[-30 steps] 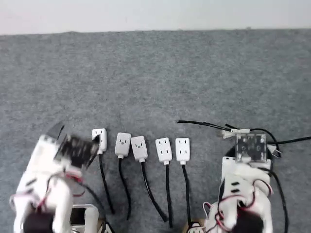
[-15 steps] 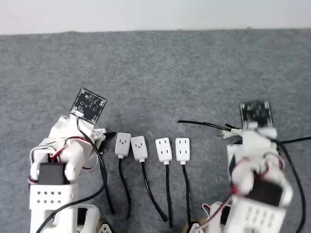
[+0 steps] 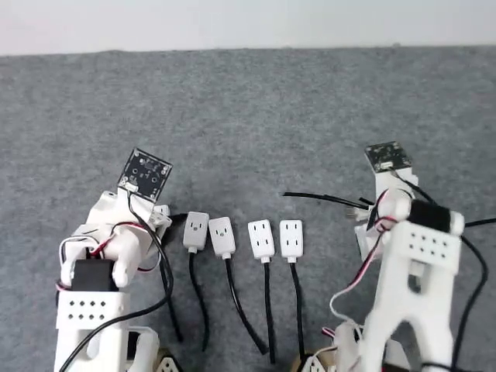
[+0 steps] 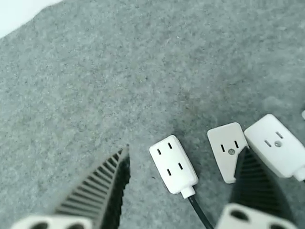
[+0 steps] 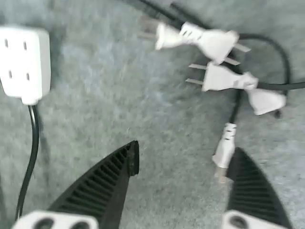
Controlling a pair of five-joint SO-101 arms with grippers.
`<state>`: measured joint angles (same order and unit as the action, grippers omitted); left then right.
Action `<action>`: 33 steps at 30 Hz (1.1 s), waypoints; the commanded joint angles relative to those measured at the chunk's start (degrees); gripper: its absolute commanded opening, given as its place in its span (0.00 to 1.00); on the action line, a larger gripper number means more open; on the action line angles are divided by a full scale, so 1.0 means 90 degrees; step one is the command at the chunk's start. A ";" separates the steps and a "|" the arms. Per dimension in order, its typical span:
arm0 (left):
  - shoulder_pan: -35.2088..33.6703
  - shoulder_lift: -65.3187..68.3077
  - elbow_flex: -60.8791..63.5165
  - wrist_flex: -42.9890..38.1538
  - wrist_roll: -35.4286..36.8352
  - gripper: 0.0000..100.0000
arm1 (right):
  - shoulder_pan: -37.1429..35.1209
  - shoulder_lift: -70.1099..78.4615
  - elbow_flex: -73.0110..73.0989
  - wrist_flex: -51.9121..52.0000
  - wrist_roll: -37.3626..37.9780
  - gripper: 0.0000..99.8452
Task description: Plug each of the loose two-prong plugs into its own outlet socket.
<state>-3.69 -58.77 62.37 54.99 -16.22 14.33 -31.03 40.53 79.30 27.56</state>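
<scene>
The left gripper point(image 4: 185, 151) hangs low over the grey carpet point(image 4: 119, 71), its fingers point(image 4: 102, 191) spread wide and gripping nothing. A white 4-slot socket point(image 4: 173, 163) lies face up between them, touching neither. Just right of it lie 2 more sockets point(image 4: 228, 150) side by side, the nearer one just beside the right finger.

From above, the left arm point(image 3: 116, 248) stands at the left end of a row of 5 sockets point(image 3: 260, 239), and the right arm point(image 3: 411, 256) stands to the right of that row. Black cords point(image 3: 232, 298) run from the sockets toward the near edge.

The right gripper point(image 5: 185, 147) is also released and empty, with its fingers point(image 5: 248, 186) apart over bare carpet. The loose plugs point(image 5: 224, 78) lie on the carpet just beyond it, to the right of the row, and none is in a socket. 2 of them lie side by side with their prongs bare, a 3rd lies just right of them, and a 4th lies nearer, close by the right finger. The row's right-end socket point(image 5: 25, 64) lies well left of the plugs.
</scene>
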 commanded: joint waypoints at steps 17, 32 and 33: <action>0.0049 -0.0020 0.0142 -0.0332 0.0088 0.34 | 0.1910 0.3424 -0.0195 -0.1665 0.0645 0.37; 0.0049 -0.0029 0.0376 -0.0615 0.0088 0.34 | 0.2037 0.3990 -0.0772 -0.2271 0.0596 0.01; 0.0049 -0.0029 0.0376 -0.0615 0.0088 0.34 | 0.2007 0.3990 -0.0791 -0.2252 0.0635 0.02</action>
<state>-3.60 -58.77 66.42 50.95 -16.04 33.23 4.31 33.76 59.43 32.31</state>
